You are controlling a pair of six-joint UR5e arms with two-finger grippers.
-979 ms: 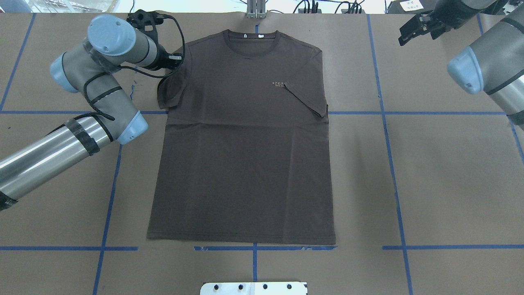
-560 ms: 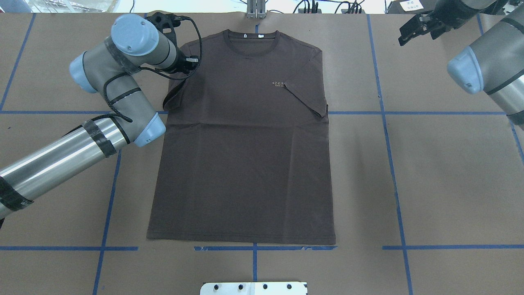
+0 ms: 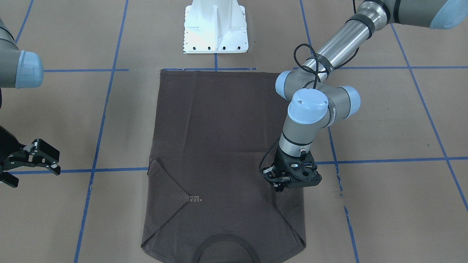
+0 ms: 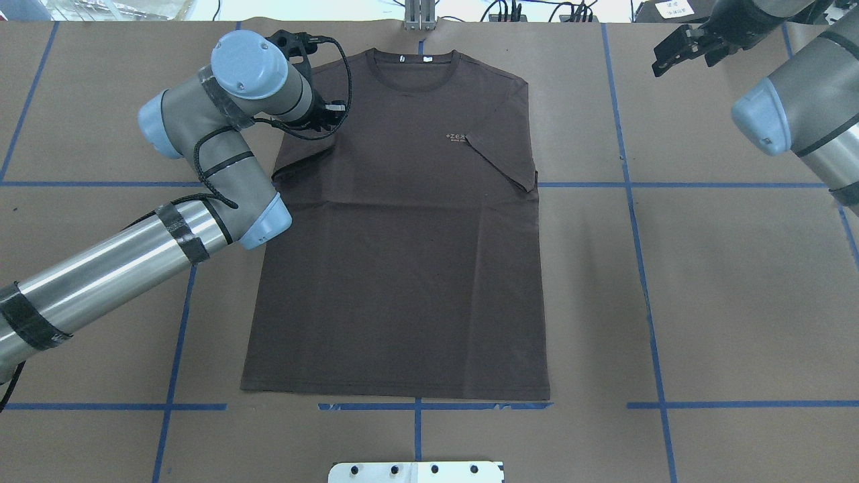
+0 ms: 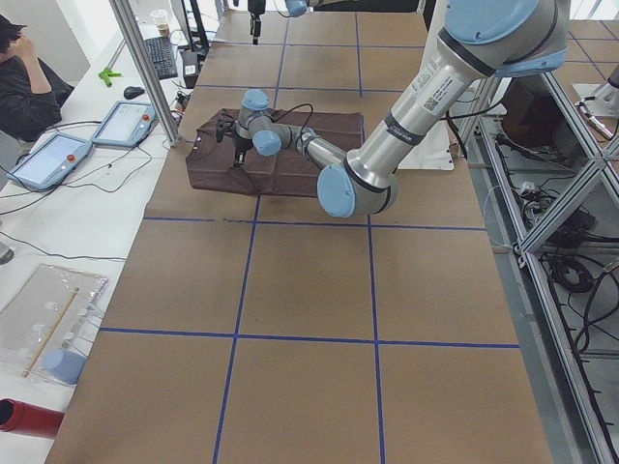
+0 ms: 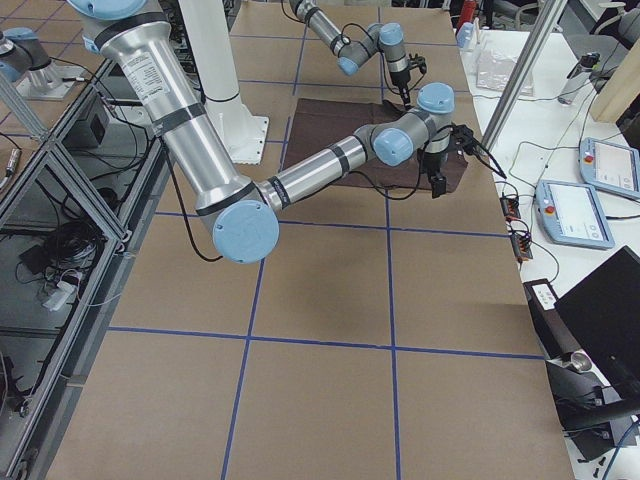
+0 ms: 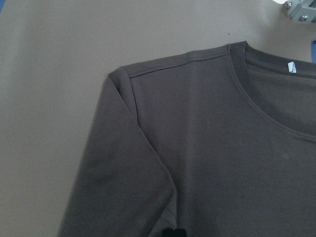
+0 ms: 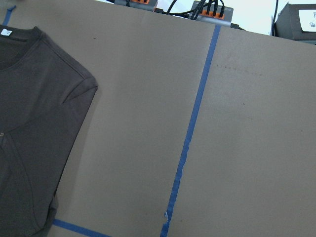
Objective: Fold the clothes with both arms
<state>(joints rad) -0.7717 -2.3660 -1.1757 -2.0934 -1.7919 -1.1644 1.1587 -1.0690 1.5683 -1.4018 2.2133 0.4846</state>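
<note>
Shirt was seen laid flat and face up in the middle of the table, with its collar at the far edge from the robot and its hem just short of a blue tape line near the base. White tags were visible inside the collar, and pale lettering was seen on the chest. The sleeve on the robot's right was folded inward over the chest, its corner touching the lettering.

The left arm was stretched across the table to the shirt's other shoulder. The left gripper was pointed down over the left sleeve, which was drawn in against the body of the shirt. In the left wrist view only one small black tip was shown, at the bottom edge and right at the sleeve's hem. The fingers were just starting to open and let go of the sleeve, though the grip itself was mostly hidden.

The right arm was held off to the side, well apart from the shirt. The right gripper was raised over bare table near the far corner, its fingers spread wide with nothing between them. In the right wrist view, the shirt's shoulder was shown at the left edge, with a tape line crossing the brown surface beside it.
</note>
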